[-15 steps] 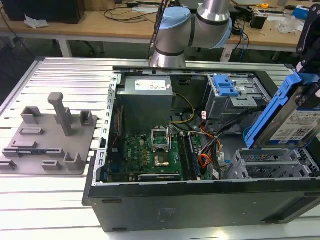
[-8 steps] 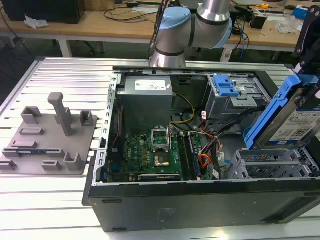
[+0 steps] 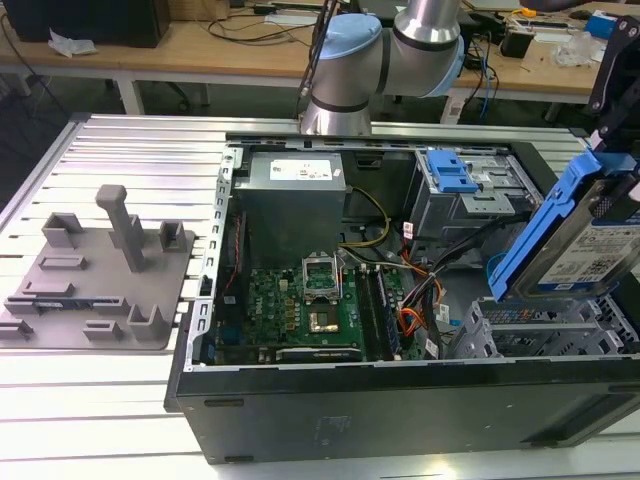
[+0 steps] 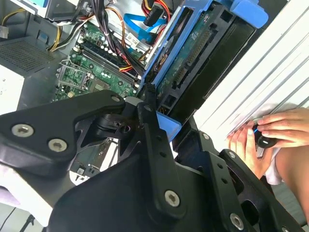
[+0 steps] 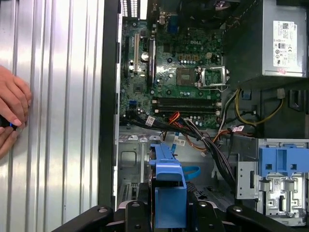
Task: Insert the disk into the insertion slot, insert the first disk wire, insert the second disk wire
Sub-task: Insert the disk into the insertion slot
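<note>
The gripper (image 5: 169, 215) is clamped on the disk (image 3: 585, 225), which hangs tilted above the slot (image 3: 530, 328) at the exterior view's right — I'd square its carrier to the bay mouth and ease it in without catching the cage edge.

A big silver metal desk (image 3: 120, 150) is stretching across the front, and long straight grooves are running all along its top. Soft, bright light is shining on it and making the ridges gleam. Behind it a long wooden table (image 3: 200, 55) is standing on white legs (image 3: 130, 95). A black box (image 3: 90, 20), a scrunched white paper (image 3: 70, 43) and some loose cables (image 3: 265, 25) are lying on that table. Under it the floor (image 3: 30, 110) is looking dark. The wooden table is reaching on toward the exterior view's right, and small things are crowding its top.
</note>
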### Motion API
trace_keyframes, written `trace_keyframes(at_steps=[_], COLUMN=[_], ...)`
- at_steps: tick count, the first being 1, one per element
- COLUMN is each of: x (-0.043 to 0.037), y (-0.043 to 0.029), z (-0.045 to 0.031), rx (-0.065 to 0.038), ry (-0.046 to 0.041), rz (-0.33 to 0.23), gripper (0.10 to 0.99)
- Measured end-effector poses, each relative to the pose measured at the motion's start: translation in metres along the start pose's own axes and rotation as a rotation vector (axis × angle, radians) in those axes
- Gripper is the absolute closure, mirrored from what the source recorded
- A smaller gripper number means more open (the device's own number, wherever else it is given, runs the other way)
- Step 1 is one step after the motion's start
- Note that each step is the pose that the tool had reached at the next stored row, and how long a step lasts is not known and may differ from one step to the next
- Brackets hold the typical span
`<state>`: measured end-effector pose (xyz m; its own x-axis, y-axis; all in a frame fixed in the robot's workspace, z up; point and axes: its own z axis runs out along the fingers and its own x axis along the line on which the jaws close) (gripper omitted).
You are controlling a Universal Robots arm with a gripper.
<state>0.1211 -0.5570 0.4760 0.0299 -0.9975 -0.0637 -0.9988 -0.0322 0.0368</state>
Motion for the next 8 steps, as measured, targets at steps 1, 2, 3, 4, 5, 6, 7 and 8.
trace_keyframes(at_steps=[1, 2, 3, 4, 5, 6, 7, 8], x=[0.0001, 0.0001, 0.0001, 0.0001, 0.0002, 0.0002, 0.0002, 0.0003], y=[0.0, -0.0001, -0.0001, -0.0001, -0.0001, -0.0001, -0.0001, -0.0001], z=[0.0009, 0.0015, 0.0018, 0.0022, 0.0026, 0.0029, 0.0037, 0.0041], rx=[0.0, 0.0, 0.001, 0.001, 0.001, 0.001, 0.001, 0.001], ry=[-0.0001, -0.0002, -0.0003, -0.0003, -0.0003, -0.0004, -0.0005, -0.0006], rz=[0.004, 0.006, 0.008, 0.01, 0.011, 0.013, 0.016, 0.018], gripper=[0.722, 0.722, 0.722, 0.722, 0.722, 0.722, 0.722, 0.722])
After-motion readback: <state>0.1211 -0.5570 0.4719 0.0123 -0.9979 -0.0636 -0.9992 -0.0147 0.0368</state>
